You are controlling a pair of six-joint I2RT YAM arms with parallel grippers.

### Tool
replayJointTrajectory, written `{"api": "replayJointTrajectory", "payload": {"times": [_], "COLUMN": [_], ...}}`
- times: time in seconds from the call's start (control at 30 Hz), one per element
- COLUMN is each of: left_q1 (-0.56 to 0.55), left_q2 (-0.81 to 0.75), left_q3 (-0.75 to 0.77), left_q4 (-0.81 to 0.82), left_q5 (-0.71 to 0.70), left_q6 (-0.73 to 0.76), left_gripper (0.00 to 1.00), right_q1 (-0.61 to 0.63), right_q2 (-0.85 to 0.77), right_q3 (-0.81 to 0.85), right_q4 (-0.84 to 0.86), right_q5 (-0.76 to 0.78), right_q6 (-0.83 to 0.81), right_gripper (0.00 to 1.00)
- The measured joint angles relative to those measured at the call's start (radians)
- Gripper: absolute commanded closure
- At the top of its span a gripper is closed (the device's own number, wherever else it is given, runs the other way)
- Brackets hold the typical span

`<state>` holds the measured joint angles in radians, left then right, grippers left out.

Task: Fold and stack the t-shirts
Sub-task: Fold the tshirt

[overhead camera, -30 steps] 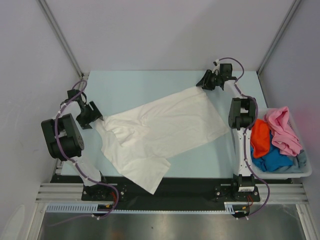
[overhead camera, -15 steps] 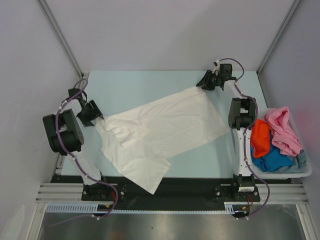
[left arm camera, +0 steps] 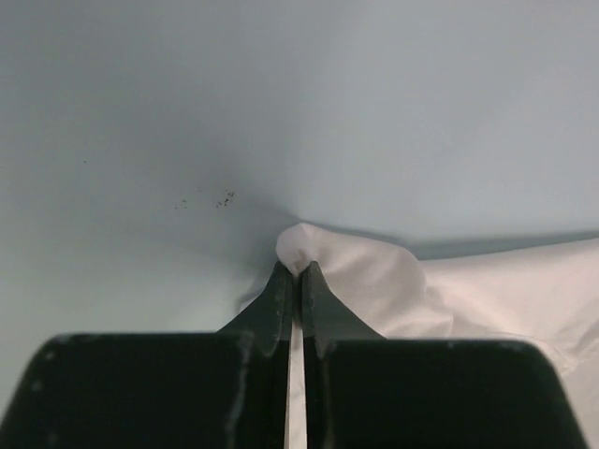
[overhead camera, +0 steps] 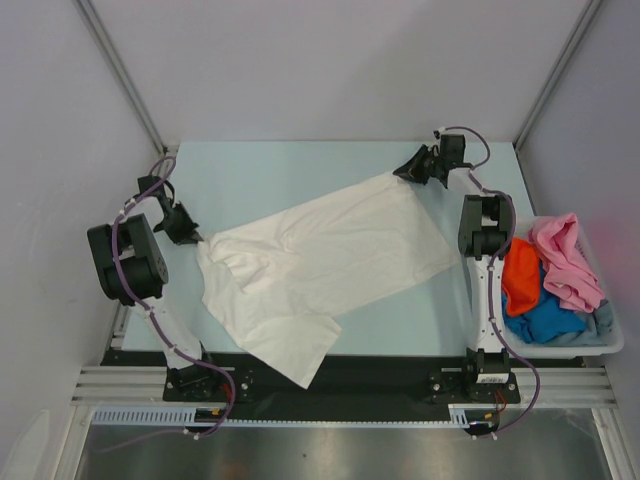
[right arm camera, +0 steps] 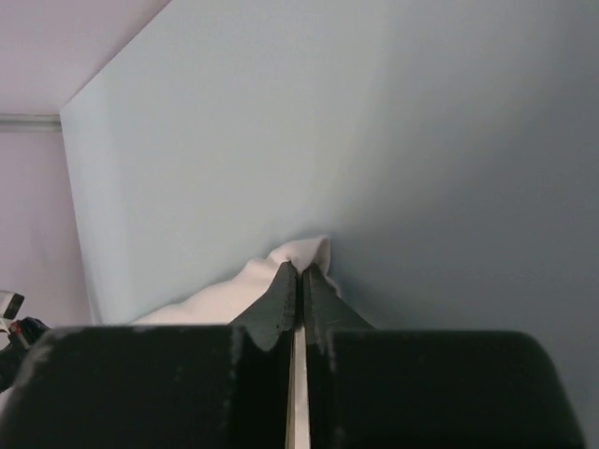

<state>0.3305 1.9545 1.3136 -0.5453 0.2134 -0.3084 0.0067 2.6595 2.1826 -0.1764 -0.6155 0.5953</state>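
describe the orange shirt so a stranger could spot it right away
Find the pale plastic bin at the table's right edge. In its heap of crumpled shirts, the orange shirt sits on the side nearest the right arm. It is the only orange one, beside the pink shirt and the blue shirt.

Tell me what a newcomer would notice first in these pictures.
A big white t-shirt sprawls slantwise across the pale blue table, pinched at opposite ends by the left gripper and the right gripper. At the table's right edge, a bin holds a heap of bright shirts.
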Motion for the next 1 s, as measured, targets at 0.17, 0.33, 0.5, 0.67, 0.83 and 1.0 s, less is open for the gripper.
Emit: {"api": "replayJointTrajectory", "payload": {"times": [0.17, 0.33, 0.5, 0.67, 0.83, 1.0], "left_q1": [0.0, 0.0, 0.0, -0.005, -0.022, -0.065], "left_q2": [0.007, 0.029, 0.055, 0.106, 0.121, 0.096], "left_q3": [0.009, 0.044, 0.097, 0.19, 0.257, 0.264], "left_q4": [0.013, 0.062, 0.112, 0.121, 0.105, 0.058], "left_q5": [0.004, 0.031, 0.061, 0.085, 0.032, -0.059], "left_q6": [-0.001, -0.005, -0.009, -0.023, -0.029, -0.024], "left_gripper": [1.0, 1.0, 1.0, 0.55, 0.36, 0.34], "right_q1": [-0.001, -0.01, -0.017, -0.024, -0.035, -0.047], "right_q2": [-0.029, -0.033, -0.034, 0.0, 0.016, 0.014], "right_q3": [-0.051, -0.049, -0.041, 0.062, 0.124, 0.163], "right_q4": [0.055, 0.063, 0.068, 0.013, -0.04, -0.114], "right_q5": [0.077, 0.156, 0.212, 0.238, 0.261, 0.282], "right_q6": [0.035, 0.037, 0.037, 0.033, 0.034, 0.014], "right_gripper": [1.0, 1.0, 1.0, 0.95, 0.54, 0.27]}}
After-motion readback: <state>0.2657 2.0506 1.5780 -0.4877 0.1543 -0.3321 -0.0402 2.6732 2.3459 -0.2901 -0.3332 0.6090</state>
